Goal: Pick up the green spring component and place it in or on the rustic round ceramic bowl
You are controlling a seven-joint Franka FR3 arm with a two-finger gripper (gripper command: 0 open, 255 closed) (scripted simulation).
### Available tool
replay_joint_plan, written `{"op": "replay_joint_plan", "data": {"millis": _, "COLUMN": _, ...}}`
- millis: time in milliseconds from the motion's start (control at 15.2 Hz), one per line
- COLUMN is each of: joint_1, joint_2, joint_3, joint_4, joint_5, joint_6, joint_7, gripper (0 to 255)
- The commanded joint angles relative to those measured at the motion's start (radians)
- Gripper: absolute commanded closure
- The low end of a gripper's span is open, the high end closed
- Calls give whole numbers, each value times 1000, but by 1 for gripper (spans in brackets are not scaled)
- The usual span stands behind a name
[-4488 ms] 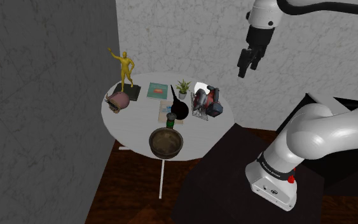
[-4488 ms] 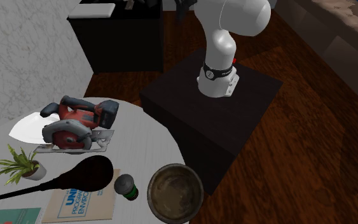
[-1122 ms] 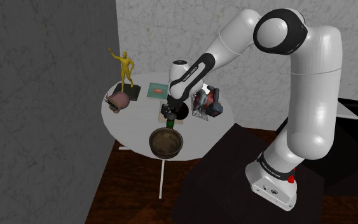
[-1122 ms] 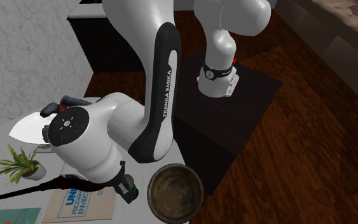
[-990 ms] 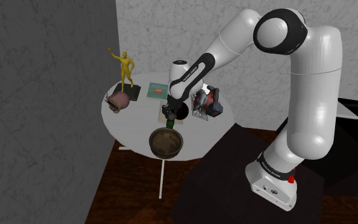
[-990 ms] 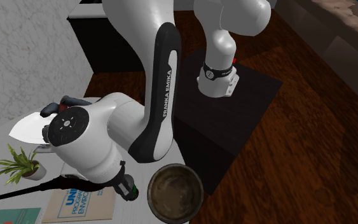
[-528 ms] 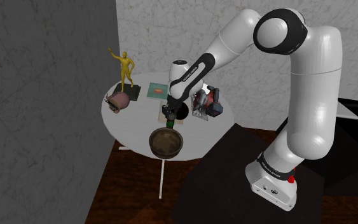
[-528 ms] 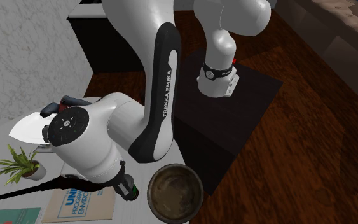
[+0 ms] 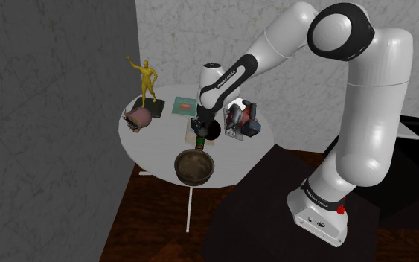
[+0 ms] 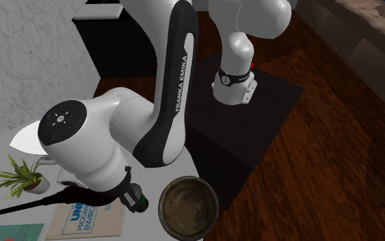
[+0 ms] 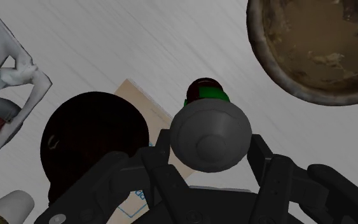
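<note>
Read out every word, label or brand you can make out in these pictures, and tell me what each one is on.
"FRANKA EMIKA": white letters along the black arm link.
Blue print on the card: partly hidden and too blurred to read.
Lettering on the base ring: too small to read.
Print on the teal book: too small to read.

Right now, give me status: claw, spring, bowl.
Claw shut on green spring. Bowl empty, spring not yet in it. Dark bulb close beside claw, opposite the bowl.

End effector [image 11: 211, 147] seemingly clamped, arm outstretched.
</note>
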Motion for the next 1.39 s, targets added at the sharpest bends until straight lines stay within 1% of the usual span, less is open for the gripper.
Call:
{"op": "replay_joint_plan", "data": {"millis": 0, "joint_1": 1, "joint_2": -22, "joint_3": 1, "joint_4": 0, "joint_5": 1, "joint_6": -23, "joint_7": 1, "gripper": 255}}
{"op": "replay_joint_plan", "data": {"millis": 1320, "joint_1": -2, "joint_2": -232, "joint_3": 6, "joint_4": 17, "joint_5": 11, "joint_6": -249, "joint_7": -6, "gripper": 255}}
